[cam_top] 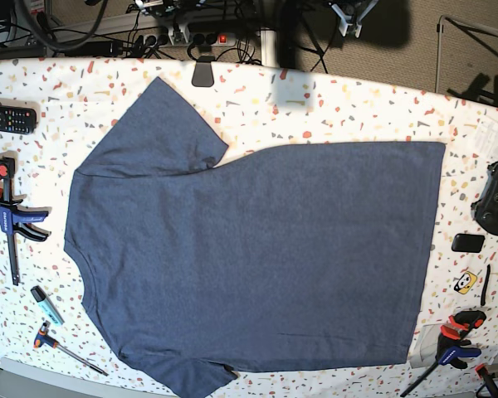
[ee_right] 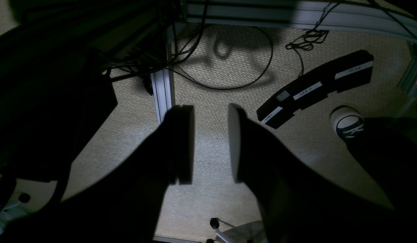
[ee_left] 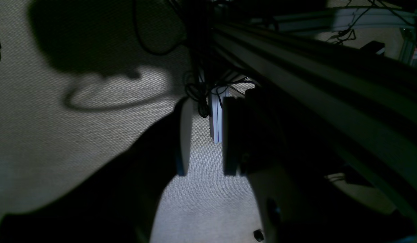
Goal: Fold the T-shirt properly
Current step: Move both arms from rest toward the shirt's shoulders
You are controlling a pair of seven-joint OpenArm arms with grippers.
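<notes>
The T-shirt (cam_top: 257, 257), heathered navy blue, lies spread flat on the speckled table (cam_top: 357, 116) with its plain side up. Its neck points left and its hem right, and one sleeve reaches toward the upper left. The tips of both grippers appear at the top edge of the base view. My left gripper (ee_left: 206, 135) is open with nothing between its fingers and only carpet floor behind them. My right gripper (ee_right: 210, 141) is open too, empty, also over the floor. The T-shirt does not show in either wrist view.
Around the shirt lie a remote control (cam_top: 8, 118), a bar clamp (cam_top: 8, 220), a marker (cam_top: 46, 304), a game controller (cam_top: 494, 197) and more clamps (cam_top: 452, 344). On the floor are cables, an aluminium frame post (ee_right: 163, 91), a black pedal strip (ee_right: 316, 89) and a shoe (ee_right: 346, 125).
</notes>
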